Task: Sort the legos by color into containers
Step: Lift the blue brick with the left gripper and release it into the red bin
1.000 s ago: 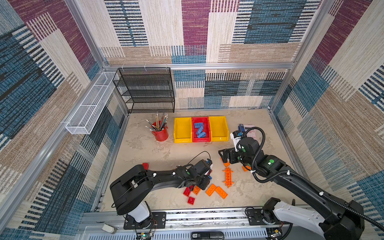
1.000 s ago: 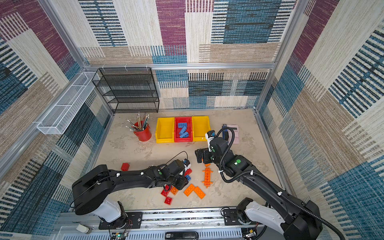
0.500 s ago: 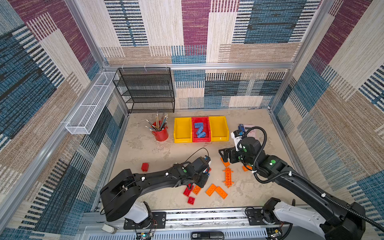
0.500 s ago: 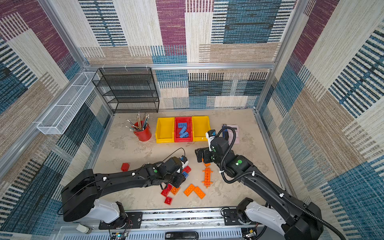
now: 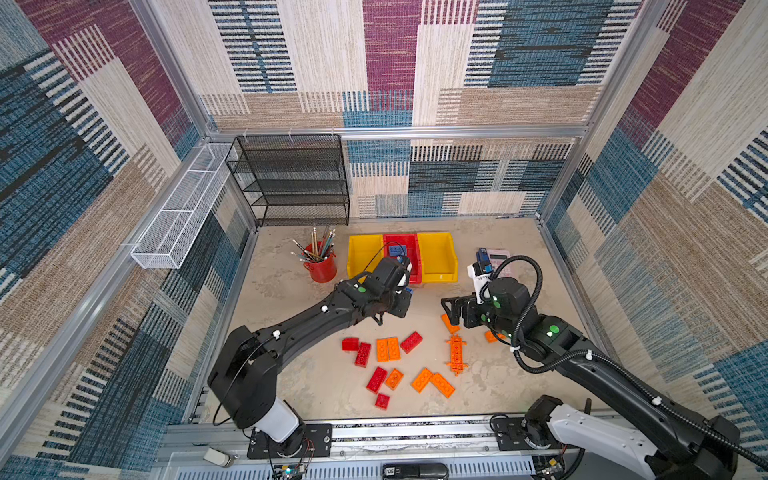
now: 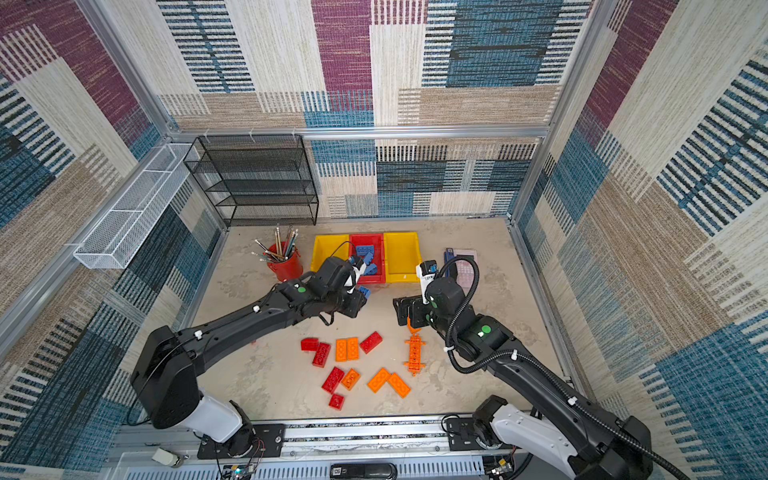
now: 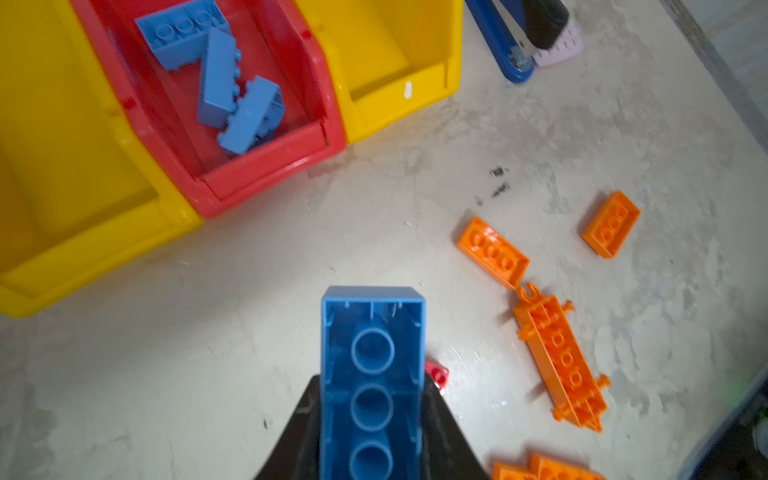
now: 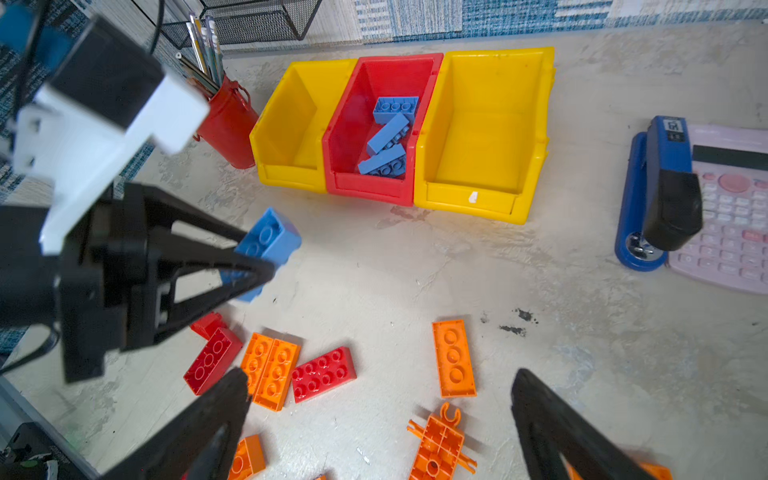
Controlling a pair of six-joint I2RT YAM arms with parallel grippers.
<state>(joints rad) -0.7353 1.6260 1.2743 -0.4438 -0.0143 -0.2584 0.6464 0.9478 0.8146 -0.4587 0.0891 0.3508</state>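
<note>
Your red bin (image 8: 374,192) at twelve o'clock holds blue bricks (image 8: 388,135), your left jaws clamp another blue brick (image 7: 372,386), your right jaws gape empty, and red and orange bricks (image 5: 387,349) lie unsorted on the bench (image 5: 332,395).

3 bins stand touching in a row at the back of the desk (image 8: 415,270): a red bin (image 8: 370,193) between 2 yellow bins (image 8: 469,203). 3 blue bricks (image 8: 388,133) lie jumbled in the red one. Another blue brick (image 8: 270,239) hangs clamped in the left gripper (image 7: 372,386), in front of the red bin. Nearer the front, red bricks (image 8: 323,374), orange bricks (image 8: 453,357) and a long orange tabbed piece (image 5: 456,354) lie scattered flat.
</note>
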